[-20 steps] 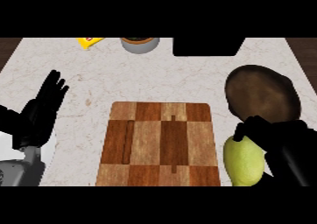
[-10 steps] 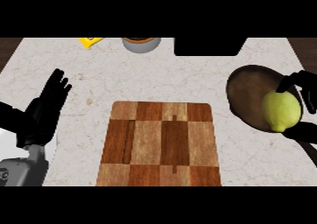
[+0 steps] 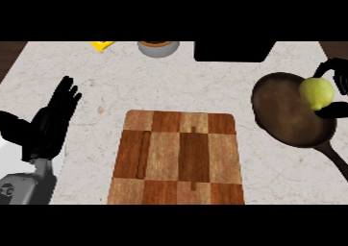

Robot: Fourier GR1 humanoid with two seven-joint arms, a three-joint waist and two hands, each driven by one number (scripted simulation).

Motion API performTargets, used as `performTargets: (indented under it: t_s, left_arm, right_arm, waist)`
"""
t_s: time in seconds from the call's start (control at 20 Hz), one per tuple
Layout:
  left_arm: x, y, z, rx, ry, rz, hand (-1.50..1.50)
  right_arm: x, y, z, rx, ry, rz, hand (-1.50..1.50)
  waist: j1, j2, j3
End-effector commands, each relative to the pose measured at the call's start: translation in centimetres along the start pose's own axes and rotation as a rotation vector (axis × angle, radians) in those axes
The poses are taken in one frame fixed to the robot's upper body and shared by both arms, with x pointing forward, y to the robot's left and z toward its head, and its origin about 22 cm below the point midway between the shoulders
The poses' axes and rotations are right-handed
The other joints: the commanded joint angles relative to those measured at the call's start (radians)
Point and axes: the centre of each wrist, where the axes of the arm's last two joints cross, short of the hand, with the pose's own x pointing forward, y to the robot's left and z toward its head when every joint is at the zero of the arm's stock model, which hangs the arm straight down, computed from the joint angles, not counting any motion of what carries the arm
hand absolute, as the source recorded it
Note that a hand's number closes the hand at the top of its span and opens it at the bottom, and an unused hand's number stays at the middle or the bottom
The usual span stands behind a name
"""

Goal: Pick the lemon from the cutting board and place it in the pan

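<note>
Lemon sits inside the curl of the right hand, with the fingers over its far side and the thumb beneath its near end, so the hand is clamped on the fruit. Just under the hand lies the pan, and the fruit hangs over the pan's right rim. Whether it touches the pan's floor cannot be told from this steep view.

As fruit, it is probably light, firm and not fragile. Its waxy oval skin looks slippery, though, and it would likely roll once freed. A hold across the broad middle, as here, seems sounder than one on the tapering tips. A release low and nearer the pan's centre would probably stop it running to the rim.

Left of the hand, well apart, the cutting board lies on the worktop. Farther left, the left hand rests open, fingers up. Beyond, a bowl stands at the far edge.
</note>
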Motion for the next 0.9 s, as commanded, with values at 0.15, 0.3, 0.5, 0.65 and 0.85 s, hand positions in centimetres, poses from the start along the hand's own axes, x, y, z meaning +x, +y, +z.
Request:
performTargets:
  t_s: [0.15, 0.3, 0.5, 0.65, 0.85]
  left_arm:
    - [-0.6, -0.3, -0.5, -0.015, -0.005, -0.009, 0.0]
    - [0.2, -1.9, 0.2, -0.02, 0.0, -0.012, 0.0]
    - [-0.4, -1.7, -0.1, -0.013, -0.013, 0.009, 0.0]
    - [0.7, -1.0, -0.2, -0.013, -0.016, 0.006, 0.0]
    - [1.1, -1.1, 0.8, -0.044, -0.009, 0.003, 0.0]
  right_arm:
    - [-4.0, 4.9, -2.1, 0.077, -0.059, -0.041, 1.5]
    - [-3.1, 9.1, -2.3, 0.102, -0.046, -0.005, 1.5]
    - [-5.7, 8.1, -1.9, 0.179, 0.177, -0.077, 1.5]
    - [-7.2, 9.5, -0.5, 0.24, 0.241, -0.099, -1.5]
    - [-8.2, 8.7, -0.9, 0.262, 0.215, -0.15, -1.5]
  waist:
    - [0.007, 0.003, 0.0]
    - [0.013, 0.003, 0.0]
    - [0.011, 0.005, 0.0]
    - [0.021, 0.009, 0.001]
    - [0.032, 0.009, 0.002]
